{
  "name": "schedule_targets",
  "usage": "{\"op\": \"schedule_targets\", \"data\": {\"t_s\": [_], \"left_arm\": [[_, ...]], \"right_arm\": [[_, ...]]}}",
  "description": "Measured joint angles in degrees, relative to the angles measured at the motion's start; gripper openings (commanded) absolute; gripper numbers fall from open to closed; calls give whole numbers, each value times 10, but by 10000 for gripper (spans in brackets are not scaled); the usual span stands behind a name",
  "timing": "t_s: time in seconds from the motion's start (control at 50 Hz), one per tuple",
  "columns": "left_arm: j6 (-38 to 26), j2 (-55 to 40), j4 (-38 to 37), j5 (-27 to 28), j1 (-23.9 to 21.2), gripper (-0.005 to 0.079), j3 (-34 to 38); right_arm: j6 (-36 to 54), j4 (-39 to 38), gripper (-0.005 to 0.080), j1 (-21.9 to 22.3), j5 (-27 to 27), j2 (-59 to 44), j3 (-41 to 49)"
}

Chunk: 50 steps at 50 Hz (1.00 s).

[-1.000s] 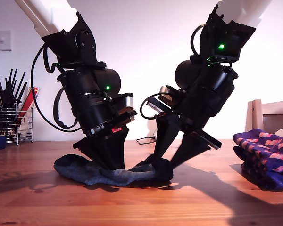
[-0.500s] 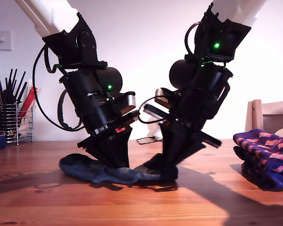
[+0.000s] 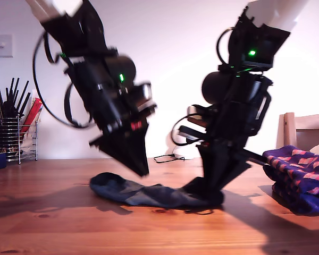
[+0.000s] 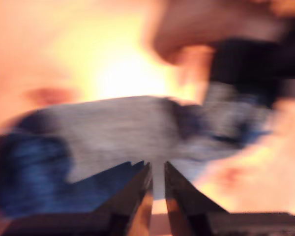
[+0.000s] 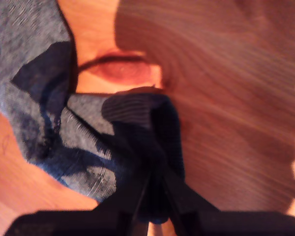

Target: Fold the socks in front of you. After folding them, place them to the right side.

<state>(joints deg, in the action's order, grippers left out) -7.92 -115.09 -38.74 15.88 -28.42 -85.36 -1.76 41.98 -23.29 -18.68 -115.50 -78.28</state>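
- Folding is the step in hand: in the exterior view a plain grey-blue sock [image 3: 154, 194] lies stretched along the wooden surface [image 3: 149, 234], in the middle of the frame.
- At the sock's end toward the exterior view's right, my second tool [image 3: 212, 194] is down on the fabric and bunches it up into a dark hump.
- My first tool [image 3: 141, 169] hangs blurred just above the sock's other half, clear of the cloth and carrying nothing.
- At the exterior view's right edge a stack of navy-purple checked socks [image 3: 297, 178] sits on the surface, well apart from the grey-blue sock; by my reading these are already folded and put aside.
- First wrist view: heavily blurred, yet my first tool [image 4: 157, 172] shows its jaws nearly together with a thin gap and nothing between them, the sock [image 4: 137, 132] lying beneath.
- Second wrist view: my second tool [image 5: 155, 182] is clamped on the sock's dark cuff end [image 5: 142, 132], the cloth gathered between its fingers, with the grey-blue body [image 5: 34, 73] trailing away over the surface [image 5: 226, 98].
- Next, I judge, the pinched end must be carried over toward the free end so the sock doubles, keeping the grip firm because loose knit slips easily.
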Motion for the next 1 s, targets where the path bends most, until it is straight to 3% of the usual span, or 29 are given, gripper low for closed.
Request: {"op": "schedule_targets", "data": {"t_s": [0.44, 1.0], "left_arm": [[0, -7, 51, -23, 18, 57, 0], [-7, -55, 28, -7, 30, 52, 1]], "right_arm": [[3, 12, -13, 0, 0, 16, 0], [4, 16, -13, 0, 1, 22, 0]]}}
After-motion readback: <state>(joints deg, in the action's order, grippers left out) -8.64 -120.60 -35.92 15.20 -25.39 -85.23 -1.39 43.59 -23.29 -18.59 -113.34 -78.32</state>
